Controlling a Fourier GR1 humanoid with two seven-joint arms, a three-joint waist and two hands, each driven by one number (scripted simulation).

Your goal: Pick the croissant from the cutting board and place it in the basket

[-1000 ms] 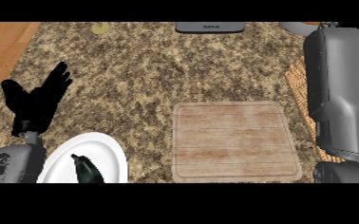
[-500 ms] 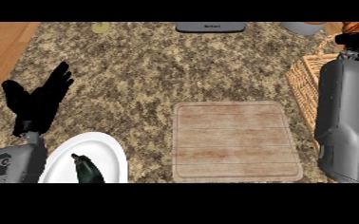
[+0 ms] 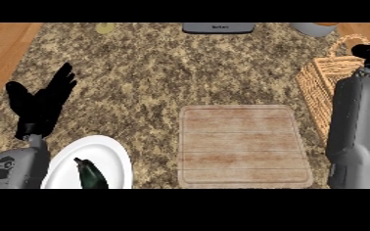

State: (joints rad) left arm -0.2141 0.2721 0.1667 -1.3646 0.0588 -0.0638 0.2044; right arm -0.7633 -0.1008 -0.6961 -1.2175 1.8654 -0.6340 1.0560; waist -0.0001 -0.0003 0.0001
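The wooden cutting board (image 3: 245, 147) lies bare at the centre right of the counter; no croissant shows anywhere. A wicker basket (image 3: 322, 76) with an arched handle stands at the right edge. My right forearm (image 3: 348, 127) rises along the right edge in front of the basket. Only a dark bit of my right hand (image 3: 361, 51) shows over the basket, by its handle. What it holds is hidden. My left hand (image 3: 42, 103) rests open at the left, fingers up.
A white plate (image 3: 108, 154) with a dark green vegetable (image 3: 91, 174) sits at the lower left, beside my left forearm. A grey appliance (image 3: 218, 28) and a grey bowl (image 3: 315, 28) stand along the far edge, and a small yellowish thing (image 3: 106, 28) lies at the far left.
My right forearm has swung to the right and away from the board, uncovering more of the basket. The left hand has stayed still.
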